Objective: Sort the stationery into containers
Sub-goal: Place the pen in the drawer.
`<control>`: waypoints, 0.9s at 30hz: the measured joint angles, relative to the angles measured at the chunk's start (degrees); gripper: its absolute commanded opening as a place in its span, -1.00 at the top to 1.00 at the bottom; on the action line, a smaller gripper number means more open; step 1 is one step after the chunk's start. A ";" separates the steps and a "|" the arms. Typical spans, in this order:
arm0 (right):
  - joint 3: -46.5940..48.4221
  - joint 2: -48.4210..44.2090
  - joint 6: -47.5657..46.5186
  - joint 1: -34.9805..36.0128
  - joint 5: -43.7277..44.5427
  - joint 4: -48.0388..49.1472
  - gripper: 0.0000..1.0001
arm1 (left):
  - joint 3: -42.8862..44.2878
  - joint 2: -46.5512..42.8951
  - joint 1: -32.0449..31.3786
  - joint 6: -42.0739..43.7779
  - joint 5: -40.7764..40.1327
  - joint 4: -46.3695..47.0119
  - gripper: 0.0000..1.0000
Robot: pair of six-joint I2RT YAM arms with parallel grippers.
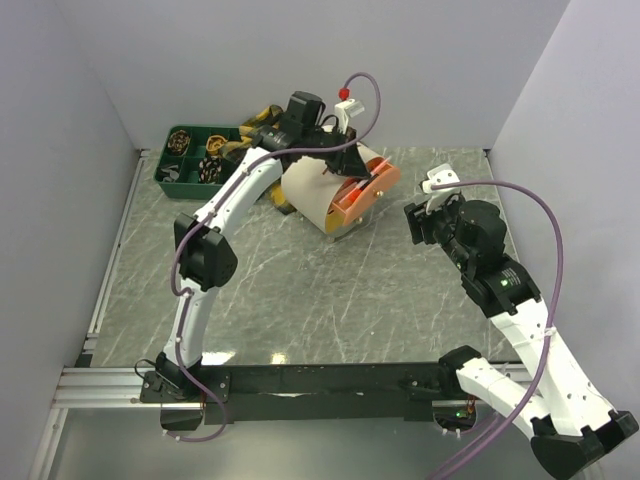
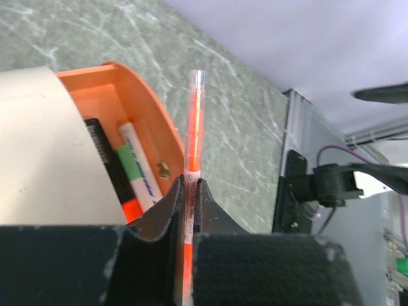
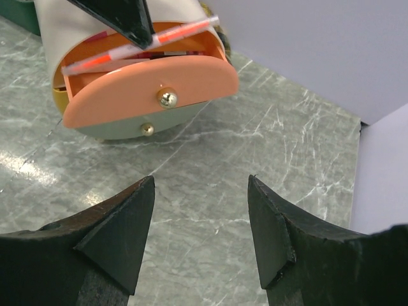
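Observation:
The cream drum (image 1: 305,185) lies on its side with its orange tray (image 1: 370,190) pulled out toward the right. My left gripper (image 1: 345,150) is shut on a thin orange pen (image 2: 193,127) with a clear cap, held just over the tray (image 2: 121,95). A white marker with a green band (image 2: 137,166) and a black highlighter with an orange cap (image 2: 111,172) lie in the tray. My right gripper (image 3: 201,185) is open and empty, above the table in front of the drum (image 3: 146,83). The dark green tray (image 1: 172,185) stands at the back left with small items in it.
The yellow-and-black plaid cloth (image 1: 262,118) lies behind the drum beside the green tray. Grey walls close in the table on the left, back and right. A metal rail (image 1: 110,270) runs along the left edge.

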 measured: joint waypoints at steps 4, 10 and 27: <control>-0.07 0.17 0.42 -0.17 -0.04 0.04 -0.33 | 0.17 1.38 -0.76 0.00 -3.32 0.31 0.83; -0.31 0.15 0.85 -0.52 -0.20 0.17 -0.34 | 1.25 1.73 -1.66 0.02 -7.74 0.61 0.14; 0.33 9.77 4.50 -1.29 -9.92 3.63 0.69 | -18.08 -26.58 4.33 -0.37 -13.55 12.66 -0.11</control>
